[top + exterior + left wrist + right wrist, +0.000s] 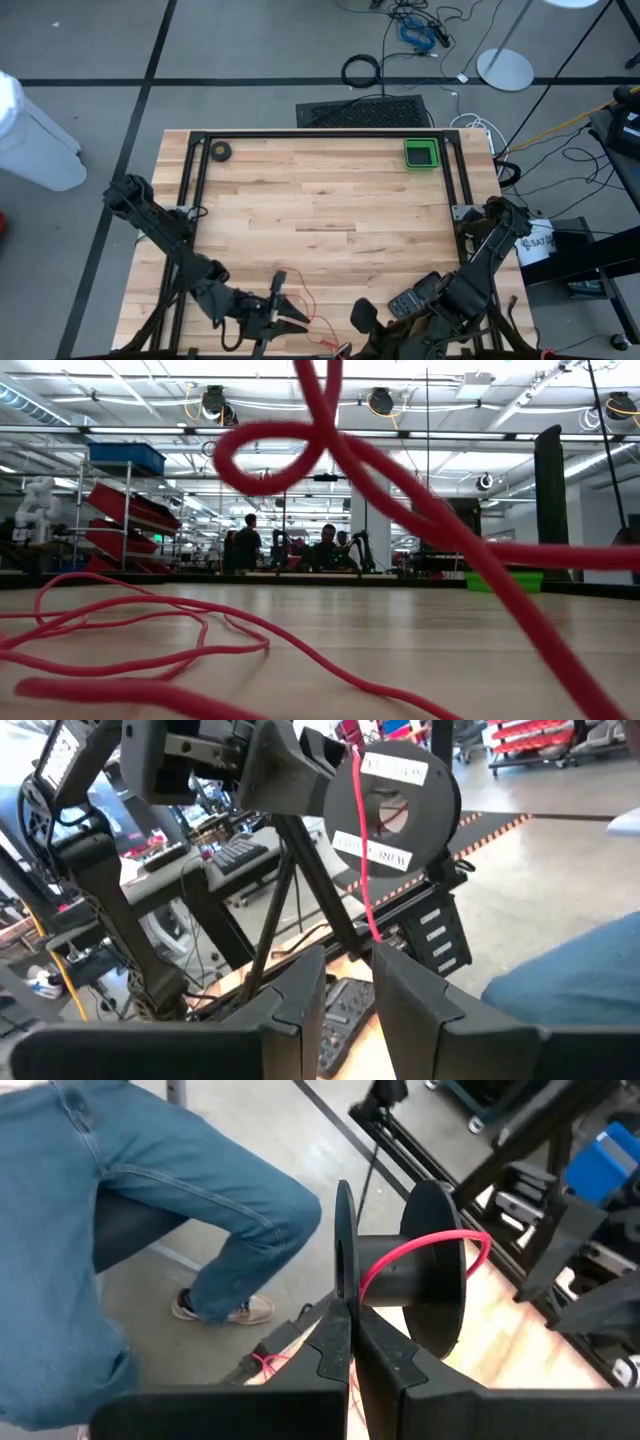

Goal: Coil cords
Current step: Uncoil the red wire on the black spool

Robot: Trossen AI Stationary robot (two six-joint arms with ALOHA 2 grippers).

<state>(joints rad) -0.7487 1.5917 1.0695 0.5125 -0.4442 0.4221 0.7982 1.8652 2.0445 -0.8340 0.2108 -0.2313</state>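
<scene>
1. The left gripper point(292, 318) is working over the near edge of the wooden table point(330, 200), left of centre. Its fingers point(300, 995) are standing partly apart, and the red cord point(362, 840) is running down between them; whether they are pinching it cannot be told.
2. The right gripper point(352, 1342) is positioned at the same near edge, right of centre, with its fingers closed together on the rim of a flange of a black spool point(400, 1275).
3. In the right wrist view, the red cord is looping once around the spool's hub. In the left wrist view, the spool is showing a labelled face with the cord hanging across it down to the left fingers.
4. In the high view, slack red cord is lying on the table between the two grippers, just beside the left one. In the low view, loose red loops are sprawling across the wood close to the camera, one strand rising off the surface.
5. A green tray point(421, 154) is sitting at the far right corner of the table; a small dark ring-shaped roll point(220, 151) is resting at the far left corner. Both are well apart from the grippers.
6. A person in blue jeans point(200, 1190) is sitting beside the near edge of the table.
7. The room beyond is showing red bin shelving point(125, 525), ceiling lights and several people standing at a distance.
</scene>
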